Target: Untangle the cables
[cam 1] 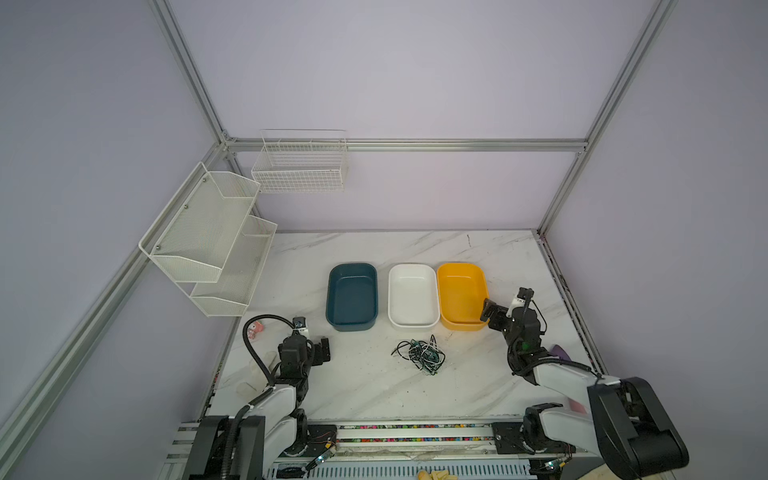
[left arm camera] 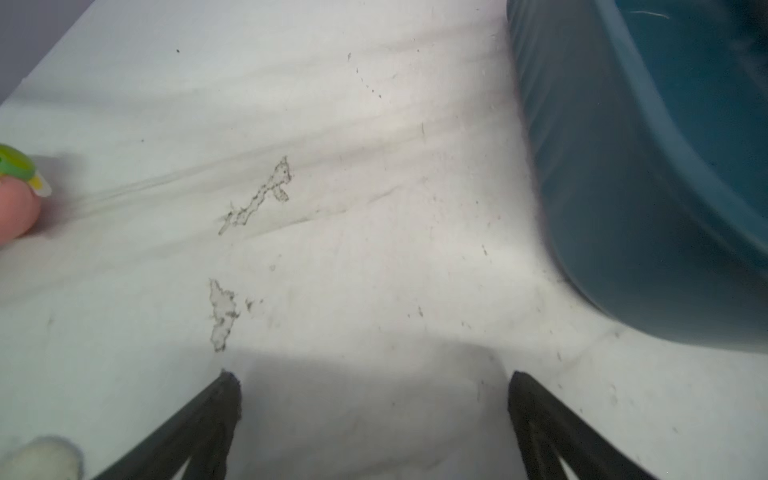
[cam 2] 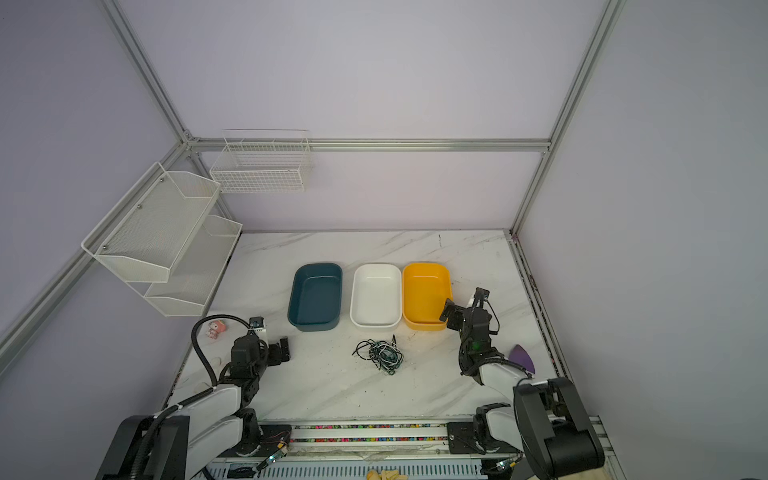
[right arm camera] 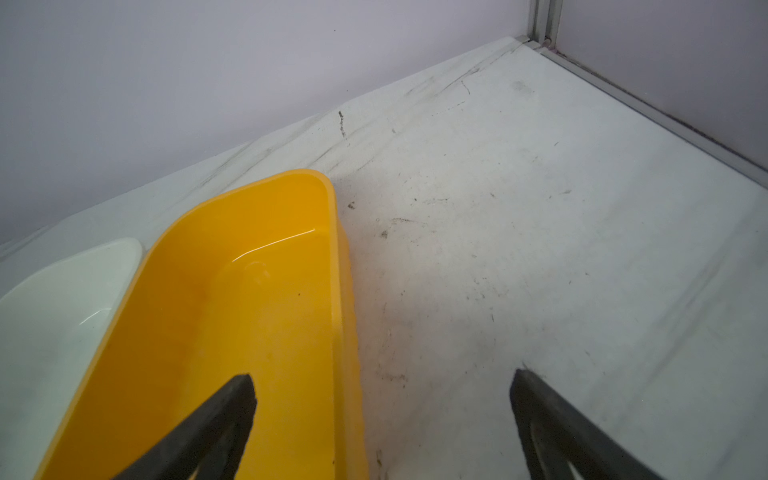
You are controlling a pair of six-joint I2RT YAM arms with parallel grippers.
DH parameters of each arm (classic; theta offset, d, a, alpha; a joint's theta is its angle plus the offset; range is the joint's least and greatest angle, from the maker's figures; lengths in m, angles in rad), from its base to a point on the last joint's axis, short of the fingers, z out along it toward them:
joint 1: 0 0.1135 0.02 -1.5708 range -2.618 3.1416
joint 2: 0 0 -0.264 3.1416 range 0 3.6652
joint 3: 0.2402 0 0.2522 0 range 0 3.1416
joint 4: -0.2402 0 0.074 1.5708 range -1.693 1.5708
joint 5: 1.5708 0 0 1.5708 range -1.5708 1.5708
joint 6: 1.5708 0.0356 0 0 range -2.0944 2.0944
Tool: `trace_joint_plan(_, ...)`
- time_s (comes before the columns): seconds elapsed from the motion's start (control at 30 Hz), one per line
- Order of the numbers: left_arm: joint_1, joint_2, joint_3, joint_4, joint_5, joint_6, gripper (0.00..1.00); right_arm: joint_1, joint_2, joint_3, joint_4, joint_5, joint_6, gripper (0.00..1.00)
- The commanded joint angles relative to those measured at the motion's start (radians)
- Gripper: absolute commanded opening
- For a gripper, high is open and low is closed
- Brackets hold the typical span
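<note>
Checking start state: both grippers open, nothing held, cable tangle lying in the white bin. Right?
Not quite: the cables lie on the table in front of the white bin, not in it, as both top views show. Left gripper and right gripper are open, holding nothing.

Cables (cam 1: 419, 355) on counter (cam 1: 374, 395), rt of left end effector (cam 1: 325, 351), lt of right end effector (cam 1: 487, 309); tubs (cam 1: 413, 266) behind.

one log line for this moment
cables: tangled, untouched | left gripper: open, empty | right gripper: open, empty, by yellow bin
</note>
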Motion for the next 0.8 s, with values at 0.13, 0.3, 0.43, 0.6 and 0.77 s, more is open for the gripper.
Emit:
trace_joint_plan(0.13, 0.012, 0.473, 0.294, 0.577, -0.056, 0.107, 1.00, -0.052, 0.537, 0.176, 0.726, 0.225, -0.295, 0.98)
trace_joint_plan(0.3, 0.012, 0.472, 0.292, 0.580, -0.057, 0.107, 1.00, -0.052, 0.537, 0.175, 0.728, 0.221, -0.297, 0.98)
trace_joint_plan(0.43, 0.012, 0.472, 0.291, 0.579, -0.056, 0.107, 1.00, -0.052, 0.536, 0.175, 0.726, 0.222, -0.296, 0.98)
trace_joint_plan(0.6, 0.012, 0.473, 0.292, 0.578, -0.055, 0.108, 1.00, -0.052, 0.537, 0.176, 0.727, 0.221, -0.297, 0.98)
trace_joint_plan(0.77, 0.012, 0.473, 0.292, 0.579, -0.056, 0.108, 1.00, -0.052, 0.536, 0.176, 0.726, 0.221, -0.297, 0.98)
